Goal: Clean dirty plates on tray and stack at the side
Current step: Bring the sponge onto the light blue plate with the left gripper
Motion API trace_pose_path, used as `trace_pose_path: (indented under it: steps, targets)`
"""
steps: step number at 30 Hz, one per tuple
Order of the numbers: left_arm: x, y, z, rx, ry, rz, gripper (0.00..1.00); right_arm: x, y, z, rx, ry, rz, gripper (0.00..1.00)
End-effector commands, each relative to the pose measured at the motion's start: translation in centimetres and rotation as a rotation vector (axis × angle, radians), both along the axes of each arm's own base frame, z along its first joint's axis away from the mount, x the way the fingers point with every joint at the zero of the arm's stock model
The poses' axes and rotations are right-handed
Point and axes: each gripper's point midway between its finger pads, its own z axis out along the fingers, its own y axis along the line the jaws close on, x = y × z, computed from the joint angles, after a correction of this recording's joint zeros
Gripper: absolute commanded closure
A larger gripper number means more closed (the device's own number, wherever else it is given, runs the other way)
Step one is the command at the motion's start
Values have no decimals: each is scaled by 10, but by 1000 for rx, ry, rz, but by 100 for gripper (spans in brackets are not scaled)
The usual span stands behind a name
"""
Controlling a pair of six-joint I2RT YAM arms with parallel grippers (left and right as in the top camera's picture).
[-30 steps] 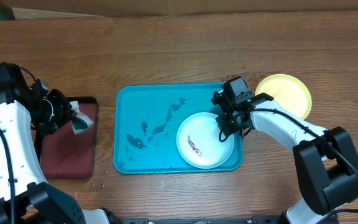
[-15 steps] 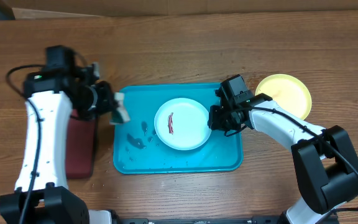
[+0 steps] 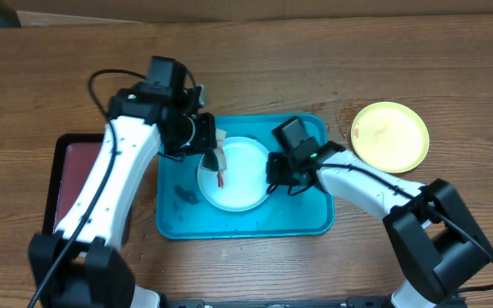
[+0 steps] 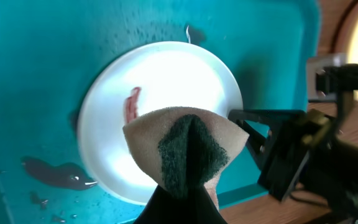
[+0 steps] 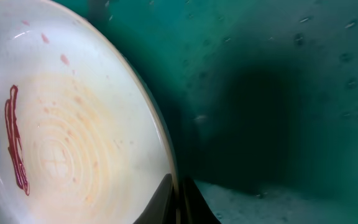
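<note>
A white plate [image 3: 240, 174] with a dark red smear [image 3: 221, 177] lies on the turquoise tray [image 3: 302, 218]. My right gripper [image 3: 272, 174] is shut on the plate's right rim [image 5: 160, 124], one finger on each side of the rim. My left gripper [image 3: 208, 145] is shut on a tan and green sponge [image 4: 186, 146] and holds it just above the plate's left part, next to the smear [image 4: 131, 104]. A yellow-green plate [image 3: 389, 135] lies on the table to the right of the tray.
A dark red tray [image 3: 71, 184] with a black rim lies at the left of the table. Dark wet spots [image 3: 185, 195] sit on the turquoise tray's left part. The right arm [image 4: 297, 143] stands close to the sponge.
My left gripper has carried the sponge from the red tray rightward over the white plate. My right gripper has dragged the plate leftward across the turquoise tray.
</note>
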Motion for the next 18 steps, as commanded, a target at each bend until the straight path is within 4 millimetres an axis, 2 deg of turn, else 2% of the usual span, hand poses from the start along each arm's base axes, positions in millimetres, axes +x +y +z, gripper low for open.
trace_pose_path:
  steps: [1, 5, 9, 15, 18]
  targets:
    - [-3, -10, -28, 26, 89, 2, 96, 1, 1, -5, -77, -62, -8, 96]
    - [-7, -21, -54, 35, 164, -23, 96, 4, 1, -4, -86, -80, -44, 96]
    - [-9, -25, -77, 53, 227, -27, 96, 8, -5, -4, -111, -97, -68, 96]
    - [-6, -25, -101, 62, 268, -25, 96, 6, -7, -5, -121, -89, -68, 96]
    - [-3, -32, -107, 32, 272, -34, 96, 6, -7, -5, -121, -89, -68, 95]
